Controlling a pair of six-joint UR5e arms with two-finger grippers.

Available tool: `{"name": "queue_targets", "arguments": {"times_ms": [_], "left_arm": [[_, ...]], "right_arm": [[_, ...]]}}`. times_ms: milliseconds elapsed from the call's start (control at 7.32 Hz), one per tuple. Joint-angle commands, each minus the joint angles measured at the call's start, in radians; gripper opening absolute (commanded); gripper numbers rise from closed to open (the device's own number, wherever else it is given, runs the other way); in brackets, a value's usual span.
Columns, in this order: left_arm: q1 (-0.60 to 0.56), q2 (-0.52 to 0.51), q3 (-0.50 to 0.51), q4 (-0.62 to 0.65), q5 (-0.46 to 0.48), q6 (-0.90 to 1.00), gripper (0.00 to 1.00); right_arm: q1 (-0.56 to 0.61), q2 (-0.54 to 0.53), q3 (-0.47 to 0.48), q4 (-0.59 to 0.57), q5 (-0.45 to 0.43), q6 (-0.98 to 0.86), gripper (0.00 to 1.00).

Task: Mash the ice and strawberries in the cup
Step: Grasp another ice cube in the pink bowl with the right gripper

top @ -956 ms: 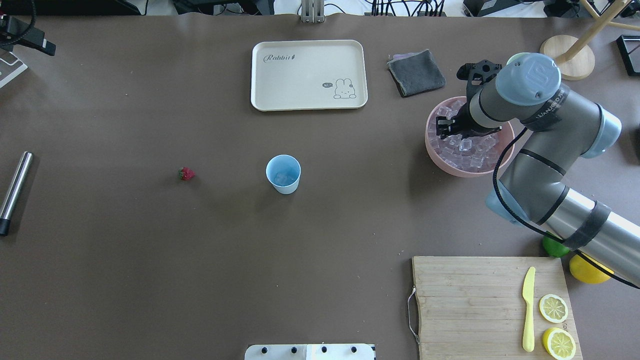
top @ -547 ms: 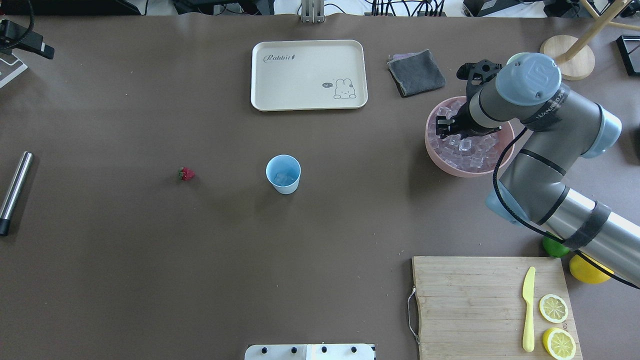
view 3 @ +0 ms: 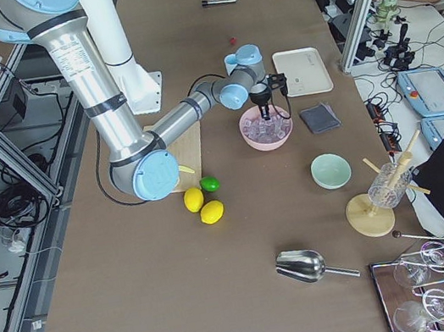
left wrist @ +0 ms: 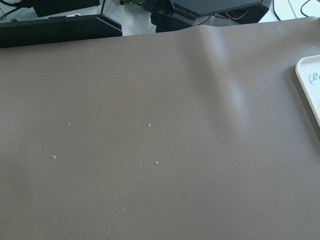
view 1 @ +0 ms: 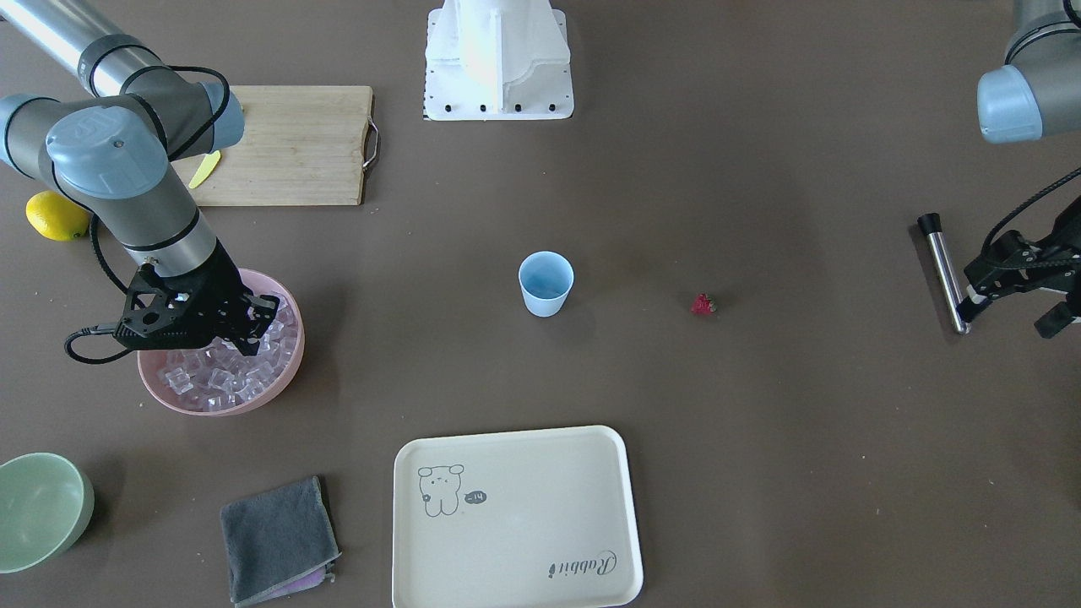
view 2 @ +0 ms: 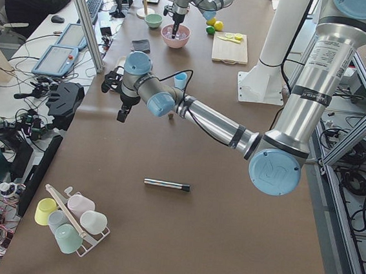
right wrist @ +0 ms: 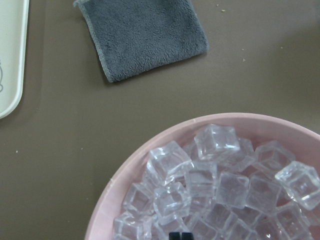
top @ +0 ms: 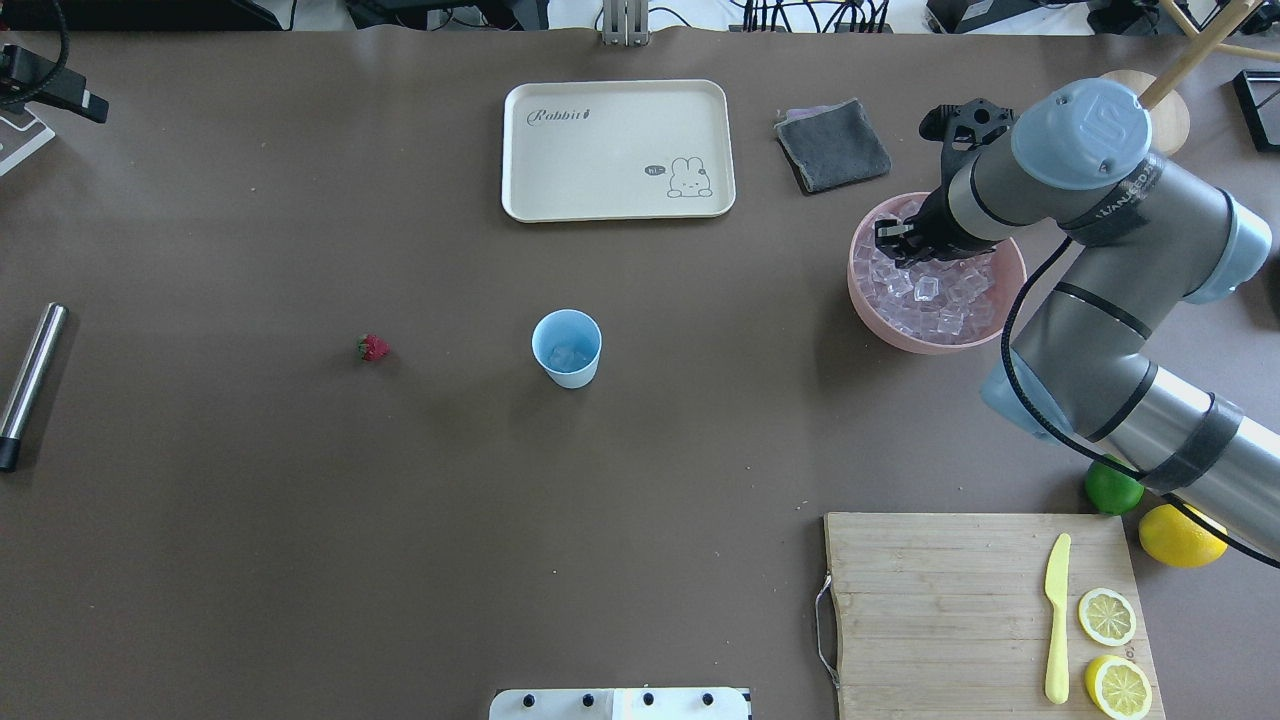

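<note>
The light-blue cup (top: 567,347) stands upright mid-table with one ice cube (top: 568,356) inside; it also shows in the front view (view 1: 545,283). The tiny red strawberry (top: 372,347) lies on the table to the cup's left. Many clear ice cubes (top: 935,300) fill the pink bowl (top: 905,340). My right gripper (top: 893,243) is just above the cubes at the bowl's far-left part. Its jaws are nearly shut. Only a dark fingertip (right wrist: 180,235) shows in the right wrist view. My left gripper (view 1: 1009,308) hangs open and empty beside the metal rod.
A metal rod (top: 30,385) lies at the far left. A cream tray (top: 618,150) and a grey cloth (top: 832,145) lie at the back. A cutting board (top: 950,600) holds a yellow knife (top: 1057,620) and lemon halves. A lime (top: 1113,490) and a lemon (top: 1180,535) sit beside it. A green bowl (view 1: 38,507) stands past the pink bowl.
My right arm has shifted a little back and up, and its gripper has moved toward the bowl's far side. The cup, the strawberry and the rod have not moved.
</note>
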Motion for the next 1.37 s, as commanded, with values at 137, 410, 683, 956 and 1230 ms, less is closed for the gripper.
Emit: {"name": "queue_targets", "arguments": {"times_ms": [137, 410, 683, 956, 1230], "left_arm": [[-0.001, 0.002, -0.001, 0.000, -0.001, 0.000, 0.98], [-0.001, 0.004, -0.004, 0.000, -0.001, -0.002, 0.98], [0.001, 0.004, -0.004, 0.000, -0.001, 0.000, 0.98], [-0.001, 0.004, -0.011, 0.000, -0.001, -0.005, 0.98], [0.001, 0.004, -0.012, 0.000, -0.001, -0.005, 0.98]], "right_arm": [[0.011, -0.005, 0.015, -0.018, 0.014, -0.001, 0.18], [-0.007, -0.001, -0.022, -0.009, 0.005, 0.001, 0.58], [-0.014, 0.001, -0.035, -0.009, 0.000, -0.001, 0.65], [-0.014, -0.004, -0.035, -0.007, 0.000, -0.001, 0.65], [-0.017, -0.007, -0.035, -0.007, -0.003, -0.001, 0.65]]}}
